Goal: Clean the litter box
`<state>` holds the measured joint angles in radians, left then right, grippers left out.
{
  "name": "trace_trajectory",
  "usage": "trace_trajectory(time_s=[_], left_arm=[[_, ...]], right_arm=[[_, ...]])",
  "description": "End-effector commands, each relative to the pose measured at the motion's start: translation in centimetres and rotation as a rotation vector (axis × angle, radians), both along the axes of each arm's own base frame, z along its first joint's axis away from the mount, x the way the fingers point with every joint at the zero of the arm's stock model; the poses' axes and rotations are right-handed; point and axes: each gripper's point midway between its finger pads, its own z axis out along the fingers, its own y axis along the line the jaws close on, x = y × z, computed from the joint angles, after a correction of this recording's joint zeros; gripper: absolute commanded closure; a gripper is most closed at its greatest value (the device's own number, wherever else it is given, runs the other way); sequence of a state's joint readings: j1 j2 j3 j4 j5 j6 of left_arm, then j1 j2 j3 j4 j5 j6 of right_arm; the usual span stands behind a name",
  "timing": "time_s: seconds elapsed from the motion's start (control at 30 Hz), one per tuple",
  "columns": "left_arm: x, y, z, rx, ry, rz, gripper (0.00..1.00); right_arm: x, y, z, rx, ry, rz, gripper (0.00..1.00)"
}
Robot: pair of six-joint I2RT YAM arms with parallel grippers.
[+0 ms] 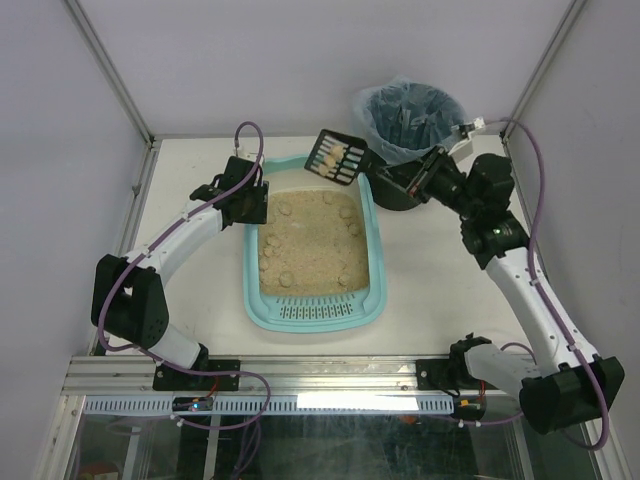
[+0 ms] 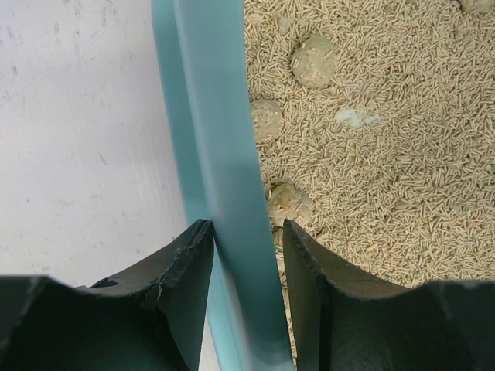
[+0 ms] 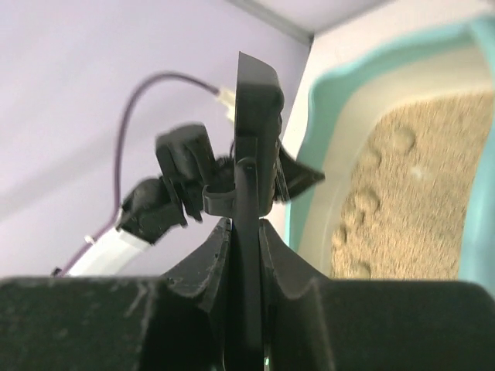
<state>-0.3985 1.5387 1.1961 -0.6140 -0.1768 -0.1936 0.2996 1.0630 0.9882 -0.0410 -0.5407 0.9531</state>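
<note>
left gripper [image 1: 256,205]: on the left rim of the litter box [image 1: 252,290], toward its far end. Jaws narrowed to about rim width, one finger outside, one inside over the litter. The outer finger [image 2: 182,270] touches the rim. The inner one looks slightly off it, and I can't confirm full contact.
right gripper [image 3: 244,224]: jaws nearly closed, clamped on the thin handle of the black scoop [image 1: 338,158]. The handle runs straight up between the fingers in the wrist view.
scoop: head raised in the air, above the far right corner of the box, tilted. Several beige clumps sit on its slotted face. It's just left of the bin [image 1: 378,130] and not over it.
litter box: middle of the table [image 1: 440,290], long axis running near to far, slotted strip at the near end. Flat on the surface, between the two arms.
litter [image 1: 312,245]: beige pellets covering the floor of the box. Round clumps [image 2: 313,62] are scattered in it, mostly along the left side and the far end.
bin: far right of the table, bluish bag liner, well apart from the left arm. The right arm's wrist is just in front of it.
</note>
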Motion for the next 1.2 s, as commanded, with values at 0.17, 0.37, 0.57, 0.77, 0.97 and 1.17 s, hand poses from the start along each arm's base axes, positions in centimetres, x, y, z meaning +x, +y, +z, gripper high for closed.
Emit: trace_trajectory(time_s=[0.17, 0.37, 0.57, 0.77, 0.97, 1.17], left_arm=[[-0.1, -1.9, 0.4, -0.060, 0.003, -0.055, 0.59], [-0.2, -1.8, 0.9, -0.063, -0.010, -0.057, 0.59], [-0.2, -1.9, 1.1, -0.070, -0.011, -0.063, 0.59], [-0.3, -2.0, 1.1, -0.074, -0.011, -0.066, 0.58], [-0.3, -2.0, 1.2, -0.073, -0.013, -0.064, 0.59], [-0.2, -1.9, 1.1, -0.069, -0.012, -0.063, 0.59]], right_arm=[[4.4, -7.6, 7.8, -0.009, -0.144, -0.308, 1.00], [6.7, -12.0, 8.9, -0.150, -0.227, -0.489, 1.00], [8.4, -14.9, 9.4, -0.371, -0.362, -0.596, 1.00], [10.6, -15.8, 9.5, -0.708, -0.551, -0.521, 1.00], [12.8, -16.8, 9.7, -0.926, -0.620, -0.473, 1.00], [13.6, -18.3, 10.3, -1.045, -0.633, -0.527, 1.00]])
